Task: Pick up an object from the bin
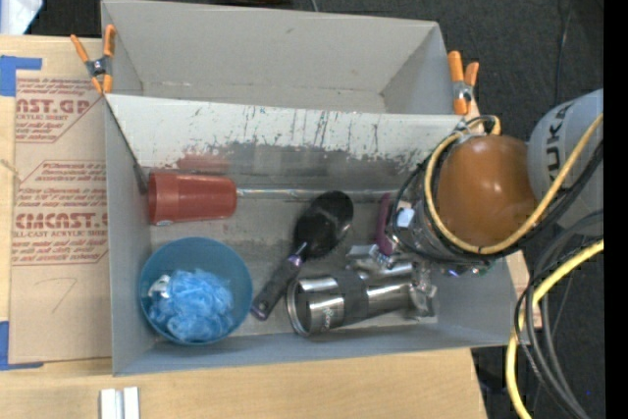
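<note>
1. Topmost, nearest the camera, is the arm's rounded orange cover [478, 189], hanging over the right end of the bin [275, 44]. The gripper [410, 272] sits below it, low in the bin by the near-right corner. Whether the gripper is apart or together cannot be told, and nothing can be seen clamped in it.
2. Grey metal, the bin has a scuffed, streaked far inner wall.
3. At the near-left corner stands a blue bowl [211, 250], upright, holding crumpled blue stuff [201, 299].
4. Along the near wall, right of the middle, a steel cylinder [343, 301] lies on its side. Its right end is under the gripper, and whether the two touch cannot be told. It is the thing nearest the gripper.
5. Against the left wall, behind the bowl, a red cup [191, 197] lies on its side.
6. At mid-floor a black spoon [319, 226] lies aslant, its round head toward the far wall and its handle running toward the bowl, just beside the cylinder's left end.
7. A small purple thing [385, 223] stands just left of the gripper; its kind cannot be told.
</note>
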Controlling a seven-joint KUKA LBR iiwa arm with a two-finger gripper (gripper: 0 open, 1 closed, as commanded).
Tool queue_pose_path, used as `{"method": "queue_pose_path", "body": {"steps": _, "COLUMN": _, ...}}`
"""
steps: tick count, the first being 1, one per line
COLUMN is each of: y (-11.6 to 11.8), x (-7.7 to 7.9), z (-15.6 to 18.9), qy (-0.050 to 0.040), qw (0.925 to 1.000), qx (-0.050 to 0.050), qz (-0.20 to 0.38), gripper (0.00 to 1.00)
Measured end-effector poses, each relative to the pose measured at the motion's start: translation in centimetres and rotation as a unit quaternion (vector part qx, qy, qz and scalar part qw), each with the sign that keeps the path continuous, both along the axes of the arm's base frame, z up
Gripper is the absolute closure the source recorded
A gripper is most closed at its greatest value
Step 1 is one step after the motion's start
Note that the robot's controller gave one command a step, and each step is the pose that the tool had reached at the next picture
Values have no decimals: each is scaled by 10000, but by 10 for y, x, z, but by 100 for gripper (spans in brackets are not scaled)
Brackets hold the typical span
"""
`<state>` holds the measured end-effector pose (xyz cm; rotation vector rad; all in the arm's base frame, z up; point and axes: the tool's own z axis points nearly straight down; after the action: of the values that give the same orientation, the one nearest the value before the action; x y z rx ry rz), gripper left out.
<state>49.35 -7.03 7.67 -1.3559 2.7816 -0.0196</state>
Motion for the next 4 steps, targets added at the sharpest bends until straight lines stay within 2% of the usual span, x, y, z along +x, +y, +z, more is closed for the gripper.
{"method": "queue_pose_path", "body": {"steps": 1, "y": -11, "x": -6, "z": -4, "qy": -1, "qw": 9996, "qx": 7, "qz": -290, "gripper": 0}}
{"method": "queue_pose_path", "body": {"steps": 2, "y": 0, "x": 4, "z": 5, "qy": -16, "qw": 10000, "qx": 19, "qz": -78, "gripper": 100}}
{"method": "queue_pose_path", "body": {"steps": 4, "y": 0, "x": 3, "z": 2, "qy": -47, "qw": 9999, "qx": 28, "qz": -125, "gripper": 100}}
